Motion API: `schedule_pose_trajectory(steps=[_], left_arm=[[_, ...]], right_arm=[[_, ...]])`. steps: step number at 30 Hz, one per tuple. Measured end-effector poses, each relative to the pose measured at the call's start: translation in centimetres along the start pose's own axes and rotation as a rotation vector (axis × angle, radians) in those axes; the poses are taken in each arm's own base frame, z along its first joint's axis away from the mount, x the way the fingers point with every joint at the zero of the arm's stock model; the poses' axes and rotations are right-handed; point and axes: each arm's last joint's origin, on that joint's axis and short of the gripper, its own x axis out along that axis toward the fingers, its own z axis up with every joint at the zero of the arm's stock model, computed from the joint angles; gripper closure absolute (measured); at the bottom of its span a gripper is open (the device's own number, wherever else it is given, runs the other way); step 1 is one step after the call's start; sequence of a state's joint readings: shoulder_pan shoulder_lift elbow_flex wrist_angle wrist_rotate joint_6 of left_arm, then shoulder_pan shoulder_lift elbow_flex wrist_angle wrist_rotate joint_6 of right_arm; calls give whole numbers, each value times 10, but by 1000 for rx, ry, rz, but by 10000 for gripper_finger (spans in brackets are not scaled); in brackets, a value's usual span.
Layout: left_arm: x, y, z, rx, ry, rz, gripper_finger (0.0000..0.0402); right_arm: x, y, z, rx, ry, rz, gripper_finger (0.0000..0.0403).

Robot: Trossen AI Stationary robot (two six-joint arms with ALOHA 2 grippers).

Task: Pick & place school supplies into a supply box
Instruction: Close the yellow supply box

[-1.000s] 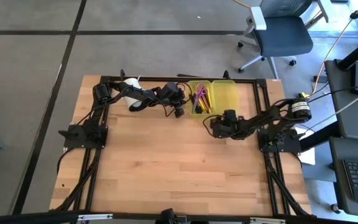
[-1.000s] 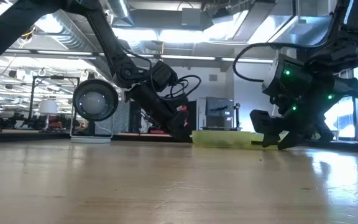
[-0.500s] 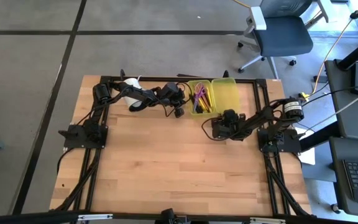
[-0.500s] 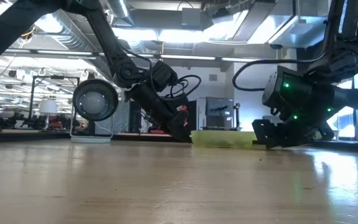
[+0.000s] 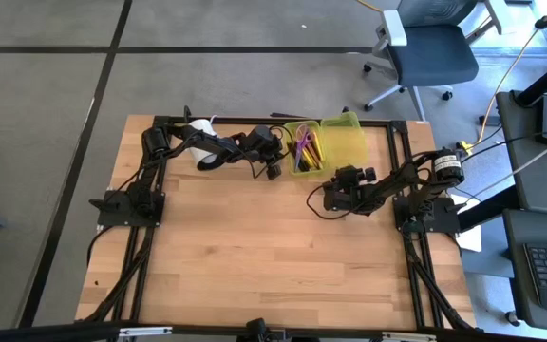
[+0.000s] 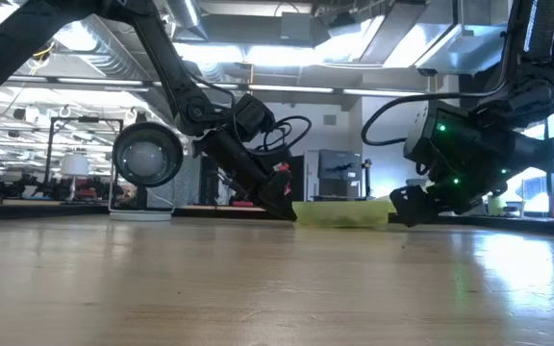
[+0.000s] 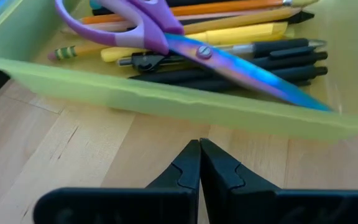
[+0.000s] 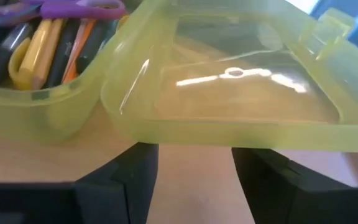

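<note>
You're looking at two matte-black arms, chunky jointed links all the way along. Your right arm (image 5: pixel 416 177) carries a pale ring at one joint, and green lights glow on its wrist housing in the low view. Black cables loop loosely off both wrists. Your left arm (image 5: pixel 216 144) is dark throughout, with a small red mark near its tip. The left pincer (image 7: pixel 199 163) has smooth, tapered black fingers; the right pincer (image 8: pixel 194 168) has broad, blocky black ones.
</note>
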State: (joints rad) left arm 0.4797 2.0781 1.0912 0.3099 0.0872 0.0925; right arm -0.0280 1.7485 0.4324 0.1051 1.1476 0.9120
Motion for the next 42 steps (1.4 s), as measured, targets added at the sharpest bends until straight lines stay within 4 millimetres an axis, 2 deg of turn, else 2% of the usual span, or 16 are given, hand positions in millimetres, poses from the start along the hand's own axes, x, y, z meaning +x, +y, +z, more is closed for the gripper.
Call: schedule_pose_trajectory(steps=[15, 22, 30, 35, 42], left_arm=[[0, 0, -1, -1, 6, 0, 398], [0, 0, -1, -1, 12, 8, 400], [-1, 2, -3, -4, 28, 29, 400], [-1, 2, -3, -4, 28, 42, 398], [0, 1, -3, -2, 29, 27, 399]], right_arm=[[-2, 18, 20, -579, -129, 38, 195], [-6, 32, 33, -846, -178, 140, 195], [-9, 43, 39, -1008, -214, 272, 195], [-18, 54, 45, -1131, -276, 339, 195], [-27, 69, 53, -1012, -309, 600, 195]])
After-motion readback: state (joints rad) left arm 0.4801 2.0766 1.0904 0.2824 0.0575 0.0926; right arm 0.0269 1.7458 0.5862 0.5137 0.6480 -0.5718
